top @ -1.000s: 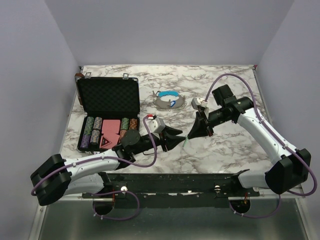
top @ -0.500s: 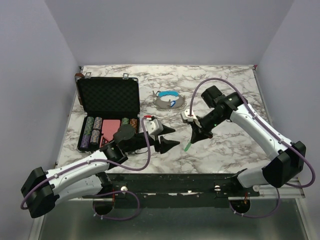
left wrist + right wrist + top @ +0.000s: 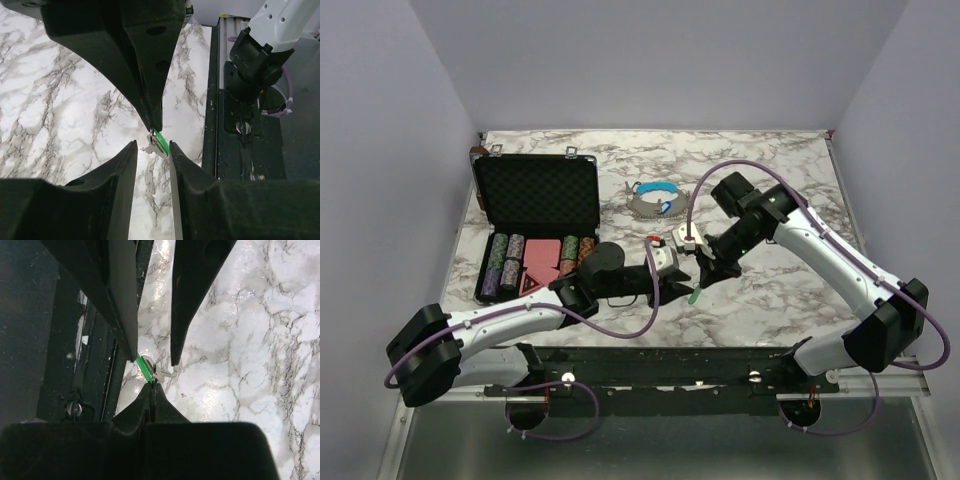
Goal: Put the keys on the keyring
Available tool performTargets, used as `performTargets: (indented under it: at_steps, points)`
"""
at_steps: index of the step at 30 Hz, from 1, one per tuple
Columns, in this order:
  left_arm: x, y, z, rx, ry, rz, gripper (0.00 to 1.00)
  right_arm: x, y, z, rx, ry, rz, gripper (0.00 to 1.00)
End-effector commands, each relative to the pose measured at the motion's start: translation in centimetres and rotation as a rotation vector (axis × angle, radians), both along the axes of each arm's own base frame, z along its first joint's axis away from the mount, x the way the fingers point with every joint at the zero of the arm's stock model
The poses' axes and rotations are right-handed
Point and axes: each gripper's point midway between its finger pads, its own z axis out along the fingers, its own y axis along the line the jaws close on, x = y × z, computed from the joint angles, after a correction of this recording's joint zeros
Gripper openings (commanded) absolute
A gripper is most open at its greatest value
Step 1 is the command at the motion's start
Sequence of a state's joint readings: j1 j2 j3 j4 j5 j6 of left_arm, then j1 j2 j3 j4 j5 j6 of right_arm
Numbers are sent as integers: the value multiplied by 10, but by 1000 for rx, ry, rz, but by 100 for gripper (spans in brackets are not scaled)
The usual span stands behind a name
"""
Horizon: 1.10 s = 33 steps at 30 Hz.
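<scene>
My right gripper [image 3: 704, 273] is shut on a small key with a green head [image 3: 693, 295] and holds it well above the marble table. In the right wrist view the key [image 3: 144, 367] sticks out past my shut fingertips [image 3: 154, 385]. My left gripper [image 3: 682, 271] is open, with its two fingers on either side of the key [image 3: 161, 141]; the key hangs between the tips, close to one finger [image 3: 175, 155]. The keyring [image 3: 656, 191], a grey loop with a blue segment, lies at the table's back middle, apart from both grippers. Other keys cannot be made out.
An open black foam-lined case [image 3: 536, 194] stands at the back left, with rows of poker chips [image 3: 510, 262] and a pink card in its tray. The black rail along the table's near edge [image 3: 250, 130] shows at the side of both wrist views.
My left arm has swung right until its open fingers straddle the green key. My right gripper has moved left and slightly toward the front, still holding the key.
</scene>
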<state>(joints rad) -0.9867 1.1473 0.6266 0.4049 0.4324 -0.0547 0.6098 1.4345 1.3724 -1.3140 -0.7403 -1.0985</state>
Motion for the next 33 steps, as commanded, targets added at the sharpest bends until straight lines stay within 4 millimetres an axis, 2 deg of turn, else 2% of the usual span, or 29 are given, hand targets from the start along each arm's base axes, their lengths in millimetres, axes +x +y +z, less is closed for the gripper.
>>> performTargets:
  at_steps: [1, 6, 12, 18, 24, 25, 27, 33]
  points:
    - [-3, -10, 6, -34, 1, -24, 38, 2, 5, 6, 5, -2, -3, 0]
    - [3, -12, 5, -45, -1, 8, 35, 0, 6, 5, 15, 14, -3, 0]
    - [3, -14, 3, -37, 0, -2, 22, -2, 6, 6, 19, 16, -1, 0]
    - [3, -15, -1, -18, 14, -7, 21, -4, 8, 6, 30, 30, 2, 0]
    - [2, -17, -6, 4, 22, -18, 13, -6, 10, 9, 45, 36, 5, 0]
    - [2, -17, -6, 7, 24, -19, 11, -6, 10, 9, 46, 38, 4, 0]
    - [1, -17, -8, 16, 26, -27, 0, -7, 10, 10, 50, 41, 5, 0]
    - [1, -18, -14, 51, 44, -29, 0, -7, 10, 11, 56, 35, 3, 0]
